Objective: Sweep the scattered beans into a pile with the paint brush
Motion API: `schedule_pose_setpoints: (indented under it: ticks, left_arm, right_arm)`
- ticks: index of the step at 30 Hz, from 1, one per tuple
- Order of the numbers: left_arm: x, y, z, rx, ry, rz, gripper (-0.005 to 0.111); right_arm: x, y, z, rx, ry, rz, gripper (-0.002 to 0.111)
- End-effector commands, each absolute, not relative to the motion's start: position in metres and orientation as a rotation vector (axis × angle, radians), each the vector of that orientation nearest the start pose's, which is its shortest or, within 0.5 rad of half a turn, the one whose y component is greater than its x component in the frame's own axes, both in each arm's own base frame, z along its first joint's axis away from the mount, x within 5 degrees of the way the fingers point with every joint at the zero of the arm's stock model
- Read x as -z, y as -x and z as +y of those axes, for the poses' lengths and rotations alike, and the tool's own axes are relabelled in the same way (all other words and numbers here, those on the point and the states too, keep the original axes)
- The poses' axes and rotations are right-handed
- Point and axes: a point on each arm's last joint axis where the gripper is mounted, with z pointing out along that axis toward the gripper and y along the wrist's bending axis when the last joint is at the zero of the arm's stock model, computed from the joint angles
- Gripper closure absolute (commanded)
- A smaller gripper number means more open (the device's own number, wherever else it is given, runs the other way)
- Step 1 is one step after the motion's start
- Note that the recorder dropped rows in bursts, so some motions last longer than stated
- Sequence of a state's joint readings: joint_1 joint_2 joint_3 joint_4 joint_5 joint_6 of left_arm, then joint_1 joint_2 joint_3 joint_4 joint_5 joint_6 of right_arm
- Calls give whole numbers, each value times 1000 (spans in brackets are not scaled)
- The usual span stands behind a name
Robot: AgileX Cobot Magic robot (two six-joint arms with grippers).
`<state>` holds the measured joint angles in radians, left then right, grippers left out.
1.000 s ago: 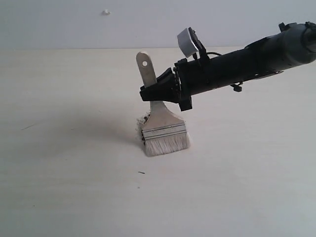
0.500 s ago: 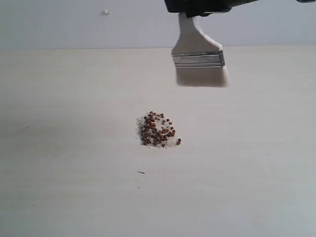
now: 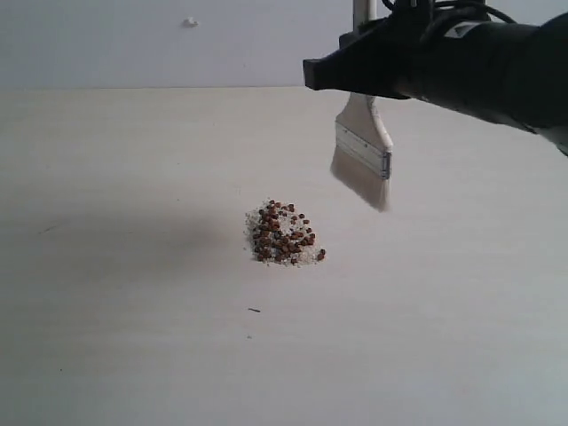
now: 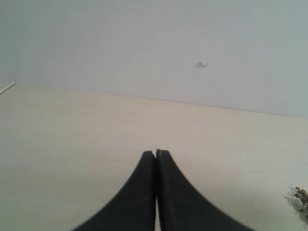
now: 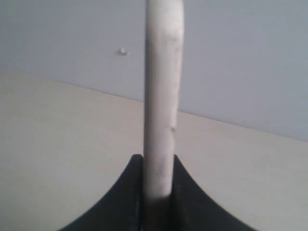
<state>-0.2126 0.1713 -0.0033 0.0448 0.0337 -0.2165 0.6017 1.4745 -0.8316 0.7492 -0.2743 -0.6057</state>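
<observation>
Fingers point(image 5: 132, 192) of the right gripper point(image 5: 158, 163) are nearly closed and clamp the pale wooden handle of the paint brush point(image 5: 163, 96), which stands straight up between them in the right wrist view. The left gripper point(image 4: 155, 156) has its two black fingers pressed together and holds nothing; it points over the bare table towards the wall.

In the exterior view, nearest to the camera is the light wooden table point(image 3: 133, 355), with a tiny dark speck point(image 3: 254, 310) on it. A little behind the speck lie the beans point(image 3: 282, 235), small reddish-brown ones mixed with whitish grains, gathered in one compact heap near the middle of the table. The same heap shows at the edge of the left wrist view point(image 4: 299, 197).

Above the heap and to its right, the right gripper point(image 3: 355, 75) holds the paint brush point(image 3: 362, 155) with its bristles down and tilted, clear of the beans. Farthest is the pale grey wall point(image 3: 106, 44), with one small white spot point(image 3: 190, 21).
</observation>
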Motion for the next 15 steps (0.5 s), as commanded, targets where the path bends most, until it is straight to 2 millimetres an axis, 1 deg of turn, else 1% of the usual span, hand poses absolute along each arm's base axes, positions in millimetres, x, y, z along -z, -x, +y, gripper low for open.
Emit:
schedule_pose_setpoints:
  ticks: [1, 5, 7, 9, 12, 15]
  left_arm:
    - [-200, -68, -14, 287, -29, 1685, 107]
    - [-200, -68, -14, 287, -29, 1685, 107]
    - [-200, -68, -14, 287, -29, 1685, 107]
    - [-200, -68, -14, 287, -29, 1685, 107]
    - [-200, -68, -14, 287, -29, 1685, 107]
    - [-200, -68, -14, 287, -29, 1685, 107]
  right_arm:
    - [-255, -272, 148, -141, 217, 1883, 108]
    - [-243, -266, 131, 23, 61, 1930, 108]
    - [-238, -258, 128, 111, 6, 1928, 108]
    - [-234, -246, 131, 188, -15, 1907, 108]
    - [-227, -230, 144, 243, -14, 1893, 108]
    - [-215, -222, 160, 275, -9, 1881, 108]
